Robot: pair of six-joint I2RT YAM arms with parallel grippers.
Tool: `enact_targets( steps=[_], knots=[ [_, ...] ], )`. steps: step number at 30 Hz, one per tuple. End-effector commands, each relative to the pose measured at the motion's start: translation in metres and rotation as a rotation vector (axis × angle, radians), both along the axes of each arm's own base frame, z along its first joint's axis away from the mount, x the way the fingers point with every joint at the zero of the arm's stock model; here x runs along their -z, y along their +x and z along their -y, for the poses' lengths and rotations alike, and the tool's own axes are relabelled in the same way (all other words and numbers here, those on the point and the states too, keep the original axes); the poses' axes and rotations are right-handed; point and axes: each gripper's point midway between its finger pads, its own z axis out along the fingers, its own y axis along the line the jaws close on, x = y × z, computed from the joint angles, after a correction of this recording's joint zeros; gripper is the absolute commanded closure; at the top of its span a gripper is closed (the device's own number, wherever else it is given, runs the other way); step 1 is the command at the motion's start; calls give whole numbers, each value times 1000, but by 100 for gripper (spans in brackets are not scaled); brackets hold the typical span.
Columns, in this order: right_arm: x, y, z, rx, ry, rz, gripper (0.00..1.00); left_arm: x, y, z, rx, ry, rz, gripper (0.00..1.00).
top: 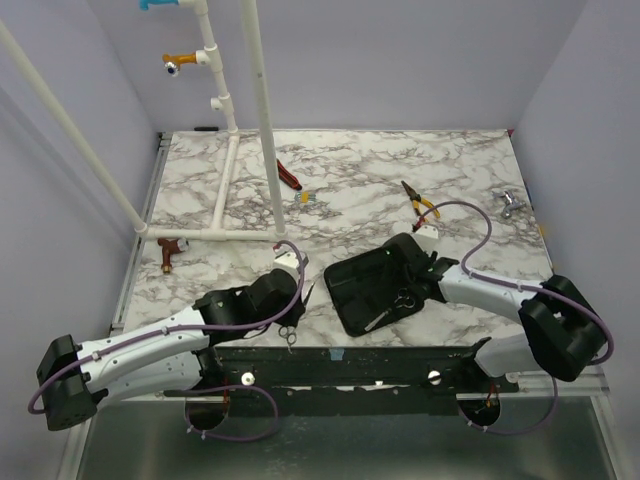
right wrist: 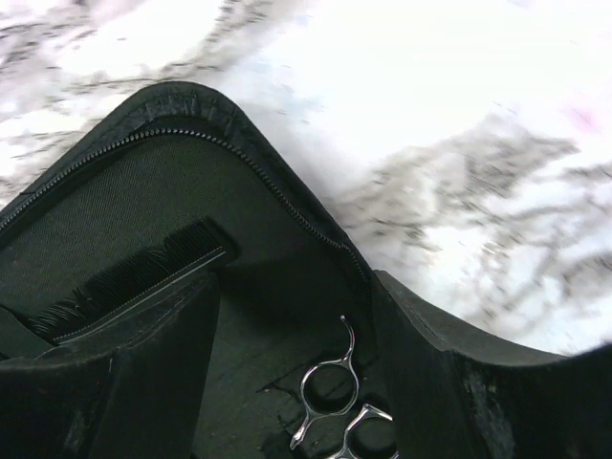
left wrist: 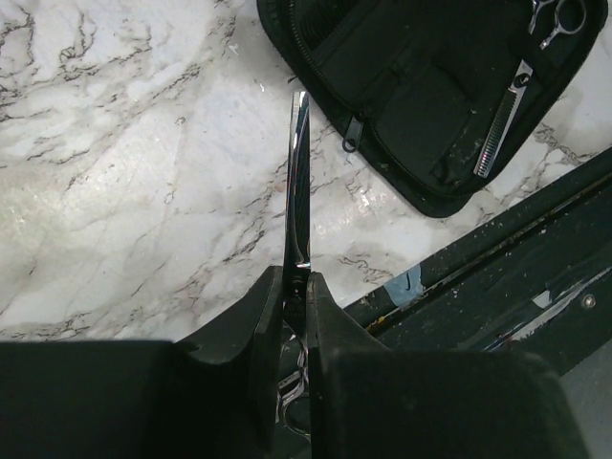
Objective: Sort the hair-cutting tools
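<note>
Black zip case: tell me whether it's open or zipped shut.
Open: the case lies spread flat, its lining exposed, with silver scissors and a black comb inside.

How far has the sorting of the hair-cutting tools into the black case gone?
Done: one pair of scissors and the comb lie in the open case. In hand: the left gripper is shut on the second pair of scissors, outside the case. Left: placing that pair inside. The right gripper hangs open over the case.
</note>
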Motion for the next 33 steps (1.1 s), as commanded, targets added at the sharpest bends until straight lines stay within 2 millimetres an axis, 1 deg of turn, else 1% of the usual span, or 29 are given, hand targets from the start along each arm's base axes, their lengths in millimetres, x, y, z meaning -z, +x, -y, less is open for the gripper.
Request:
enact_targets(
  steps=[1,5,8,10,12,13,14,15,16,17,19,21,23,26,29,31,33],
  knots=[
    [-13,28,-45,-194,84,68,33,-1,-7,4,24,-45,-9,100],
    [-6,30,-80,-375,134,26,35,3,-9,5,23,-51,-19,100],
    [-2,30,-101,-459,186,14,36,6,-12,8,39,-47,-34,100],
    [-2,28,-109,-486,218,12,36,7,-15,10,55,-36,-44,100],
    [-6,28,-110,-472,233,15,35,4,-18,13,73,-18,-46,100],
    [-10,29,-107,-446,231,21,35,2,-18,14,83,-6,-44,100],
    [-18,31,-102,-409,228,41,34,0,-19,15,93,9,-40,100],
    [-32,34,-97,-366,237,77,34,-4,-20,17,106,22,-35,100],
    [-36,32,-83,-302,209,80,34,-6,-21,18,115,39,-32,100],
    [-47,32,-73,-246,210,107,34,-11,-22,20,125,49,-27,100],
    [-60,26,-54,-163,210,139,34,-17,-25,23,141,78,-20,100],
    [-66,16,-41,-117,222,152,33,-22,-28,28,155,101,-18,100],
    [-63,3,-35,-100,251,139,34,-25,-31,33,167,123,-27,100],
    [-41,-20,-29,-90,278,56,36,-25,-39,47,196,144,-47,100],
    [-21,-34,-22,-53,291,7,38,-14,-47,62,228,164,-87,100],
    [-14,-41,-21,-49,311,-8,40,-6,-52,70,230,181,-111,100],
    [-11,-45,-18,-36,316,-12,42,2,-55,75,236,203,-134,100]
  ],
)
